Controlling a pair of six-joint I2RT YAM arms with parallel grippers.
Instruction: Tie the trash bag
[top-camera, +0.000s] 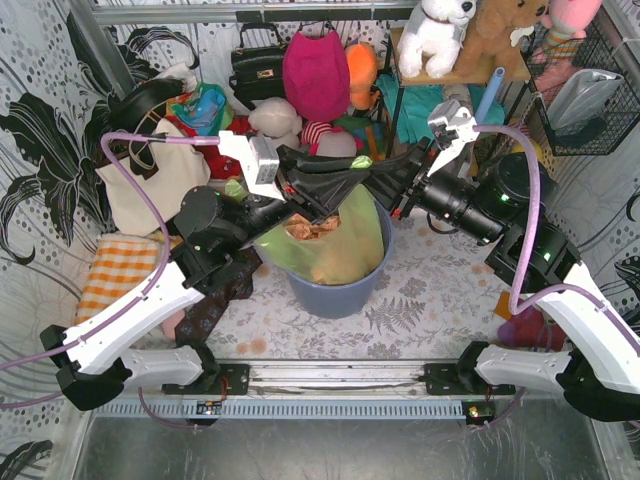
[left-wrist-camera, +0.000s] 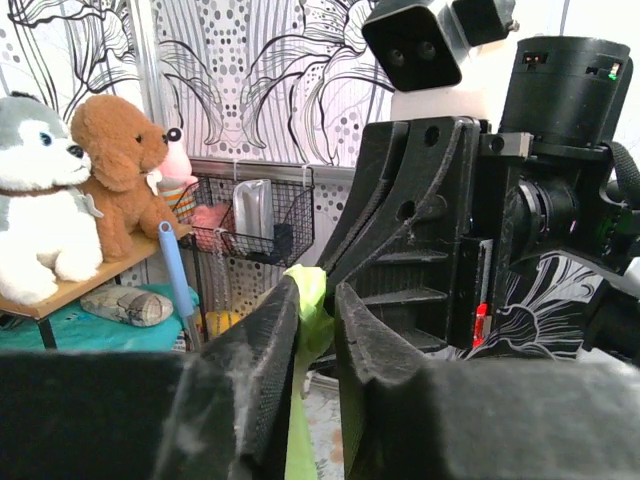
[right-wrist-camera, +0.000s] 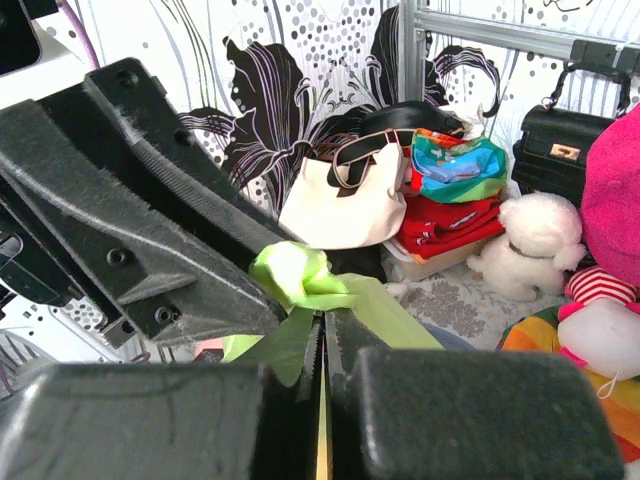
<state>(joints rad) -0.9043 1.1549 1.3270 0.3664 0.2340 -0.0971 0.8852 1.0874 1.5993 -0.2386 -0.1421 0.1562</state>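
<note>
With the bag (top-camera: 340, 240) in the middle bin (top-camera: 335, 297), the right gripper (right-wrist-camera: 322, 322) pinches its green top and the left gripper (left-wrist-camera: 316, 292) stands narrowly around it, grip unclear; I judge this is knotting, and next comes a firm pull apart.

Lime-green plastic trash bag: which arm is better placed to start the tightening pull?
Right, likely. The right gripper is shut on a strip of the lime-green plastic trash bag. The left gripper only brackets the plastic; its grip is unclear.
</note>
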